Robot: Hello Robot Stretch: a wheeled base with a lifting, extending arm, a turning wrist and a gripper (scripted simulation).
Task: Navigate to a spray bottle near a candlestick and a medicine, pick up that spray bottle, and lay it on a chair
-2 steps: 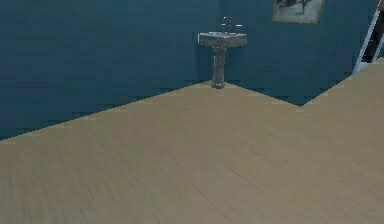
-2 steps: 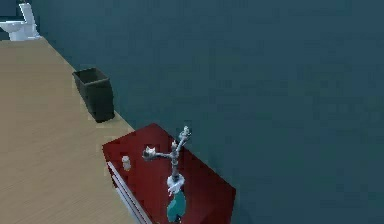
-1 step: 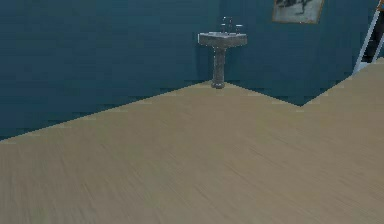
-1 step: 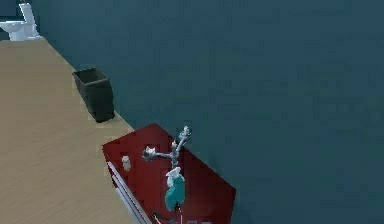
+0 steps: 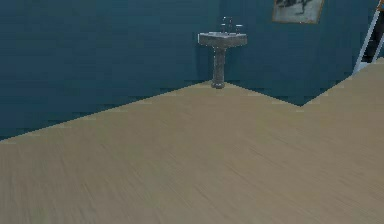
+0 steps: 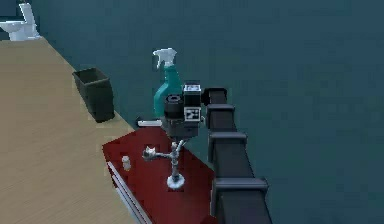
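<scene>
Navigation looking done; pick-up is proceeding | teal plastic spray bottle with white trigger (image 6: 167, 82) is showing at dark red table's (image 6: 137, 144) far edge, by black gripper (image 6: 178, 120) | pincer state, hold: cannot tell | chair placement is pending

No text, number or sign can be read. Unreadable black marks are borne by the two white squares (image 6: 193, 93) at the arm's (image 6: 236, 160) end.

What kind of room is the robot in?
Probably a bathroom. There is a pedestal sink, what looks like a white toilet, and a dark bin.
</scene>
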